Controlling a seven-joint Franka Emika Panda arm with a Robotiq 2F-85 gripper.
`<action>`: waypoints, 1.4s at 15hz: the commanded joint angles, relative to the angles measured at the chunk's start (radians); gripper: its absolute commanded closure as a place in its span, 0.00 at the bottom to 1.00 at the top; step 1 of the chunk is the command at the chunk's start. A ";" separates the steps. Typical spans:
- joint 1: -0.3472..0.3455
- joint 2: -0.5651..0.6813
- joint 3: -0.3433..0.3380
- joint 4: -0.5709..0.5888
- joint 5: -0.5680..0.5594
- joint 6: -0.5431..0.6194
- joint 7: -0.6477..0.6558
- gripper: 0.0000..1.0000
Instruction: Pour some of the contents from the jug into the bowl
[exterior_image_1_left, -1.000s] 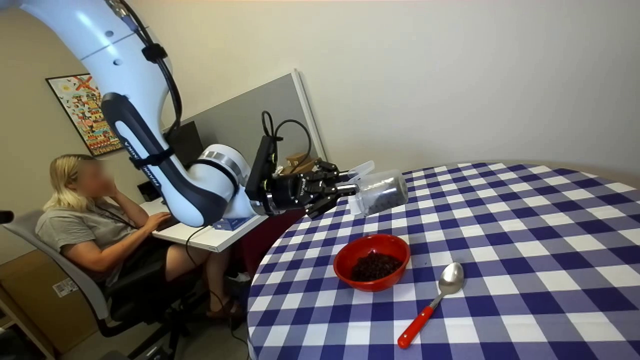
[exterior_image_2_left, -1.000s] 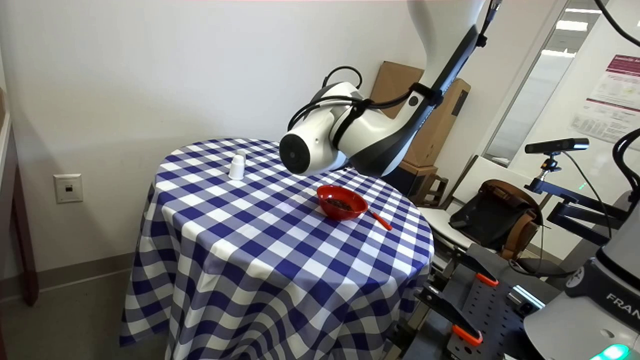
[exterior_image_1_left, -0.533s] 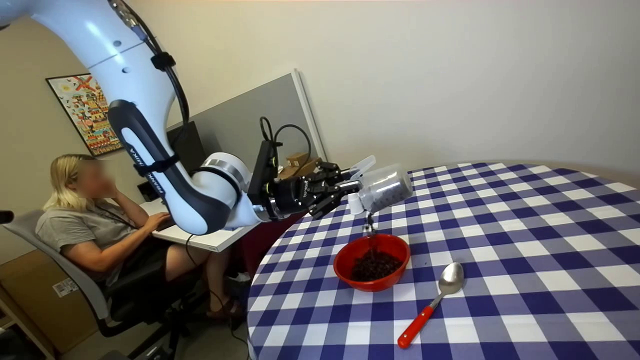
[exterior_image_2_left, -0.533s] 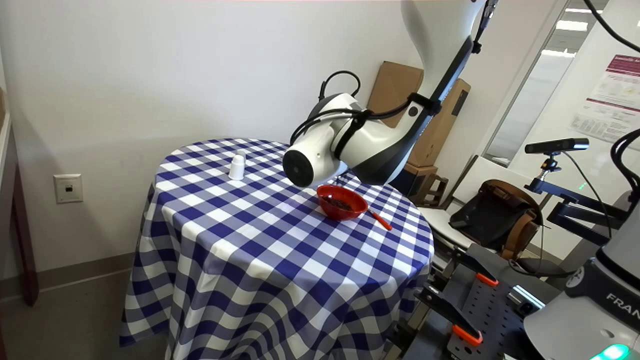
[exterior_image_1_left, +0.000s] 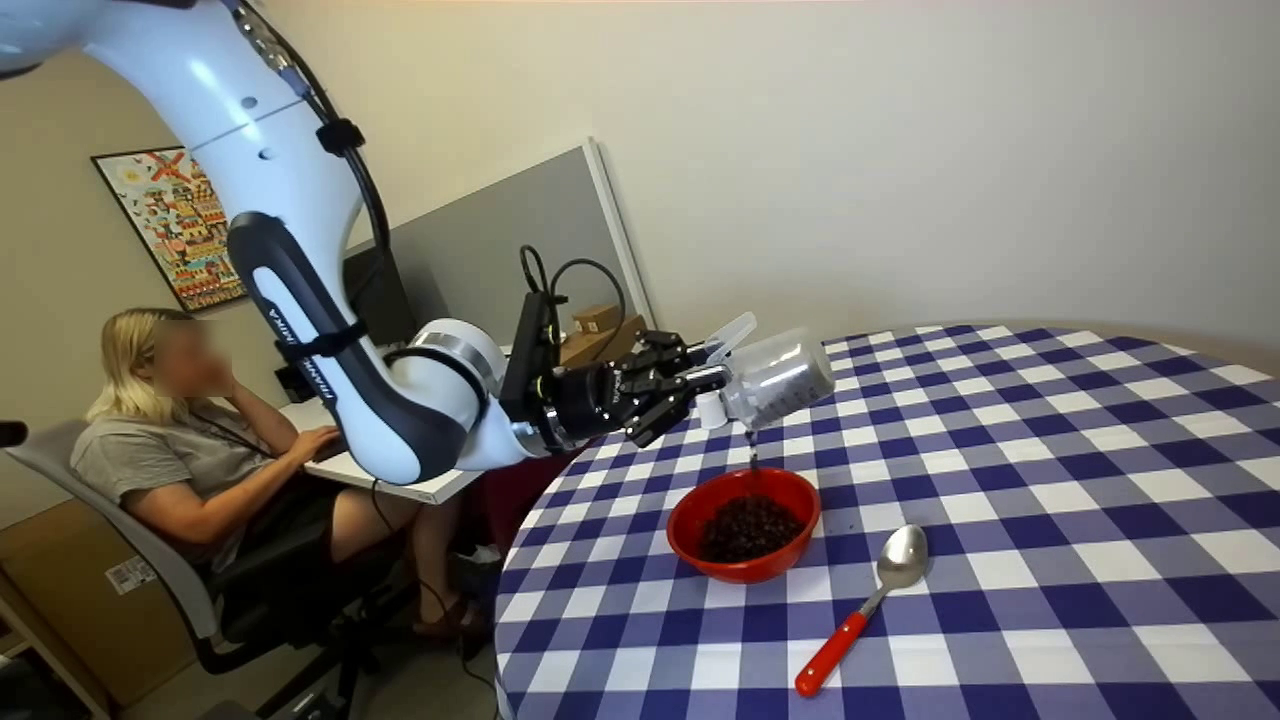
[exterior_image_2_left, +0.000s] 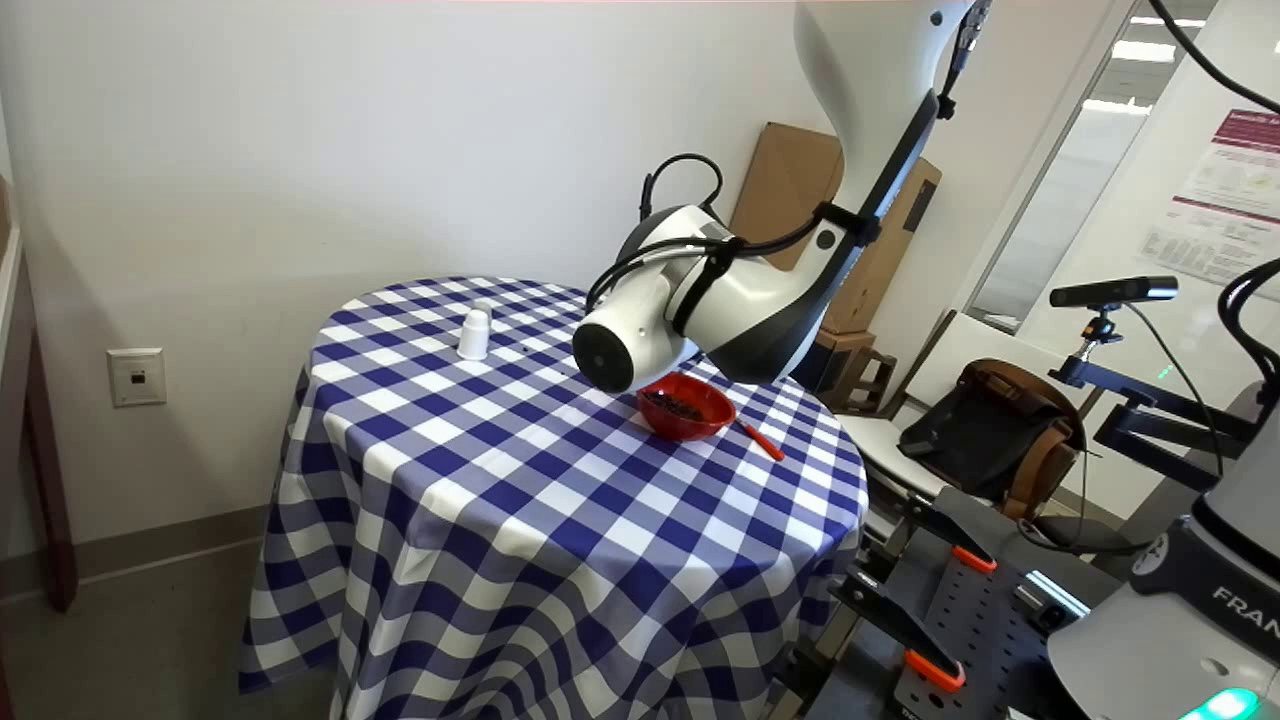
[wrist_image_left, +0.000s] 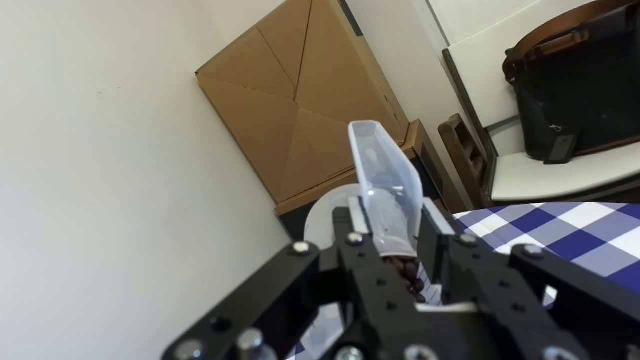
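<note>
My gripper (exterior_image_1_left: 712, 366) is shut on the handle of the see-through jug (exterior_image_1_left: 785, 378) and holds it tilted, mouth down, above the bowl's far side. In the wrist view, the pale handle sits between the fingers (wrist_image_left: 397, 217), with dark beans and part of the jug's body (wrist_image_left: 322, 215) behind. A thin stream of dark beans (exterior_image_1_left: 753, 455) falls from the jug's mouth into the red bowl (exterior_image_1_left: 745, 572). Dark beans (exterior_image_1_left: 750, 528) lie in the bowl, which also shows in an exterior view (exterior_image_2_left: 690, 425). There the arm hides the gripper and jug.
A spoon with a red handle (exterior_image_1_left: 832, 655) lies beside the bowl on the checked tablecloth (exterior_image_1_left: 1050, 520). White cups (exterior_image_2_left: 474, 335) stand farther off on the table. A person sits at a desk behind the arm. Cardboard boxes and a chair with a bag stand beyond the table.
My arm and the jug have shifted slightly; the arm is lower and the jug tilts more steeply. Beans began falling from the jug and the pile in the bowl has grown.
</note>
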 joint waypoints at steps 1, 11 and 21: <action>-0.008 0.011 0.004 -0.007 -0.036 -0.045 0.027 0.88; -0.014 0.013 0.009 -0.013 -0.040 -0.060 0.033 0.89; -0.092 -0.032 0.073 -0.014 0.124 0.094 0.010 0.89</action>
